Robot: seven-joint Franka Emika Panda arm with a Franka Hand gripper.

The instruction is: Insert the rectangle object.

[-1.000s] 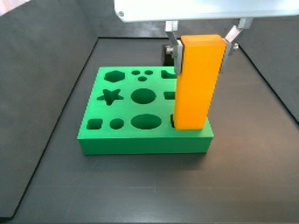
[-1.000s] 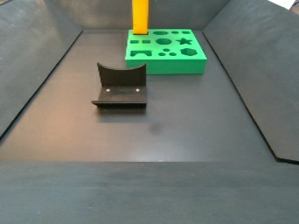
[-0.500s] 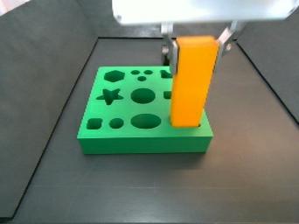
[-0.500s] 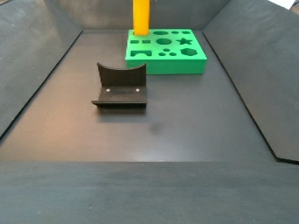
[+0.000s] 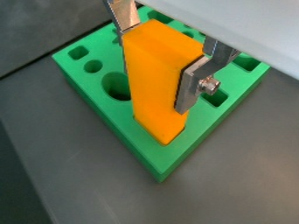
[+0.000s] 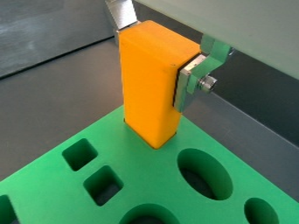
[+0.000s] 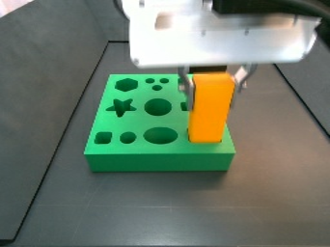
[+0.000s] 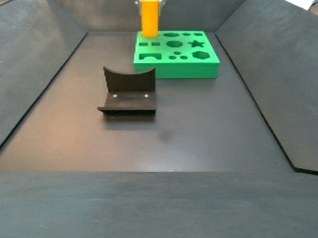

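Observation:
The rectangle object (image 7: 210,108) is a tall orange-yellow block standing upright with its lower end in a slot at a corner of the green board (image 7: 135,135). It shows in both wrist views (image 5: 158,79) (image 6: 155,83) and in a side view (image 8: 151,19). My gripper (image 5: 163,44) sits over the block's upper part, its silver fingers (image 6: 191,77) pressed on two opposite faces. It also shows from above the board (image 7: 213,79). The board has star, round and square holes (image 8: 178,53).
A small dark curved-top block (image 8: 128,91) stands on the dark floor some way from the green board. Sloping dark walls (image 8: 37,93) enclose the floor on both sides.
The gripper has come down along the block, and the block sits lower in the board's slot than before. The green board and the dark block have not moved.

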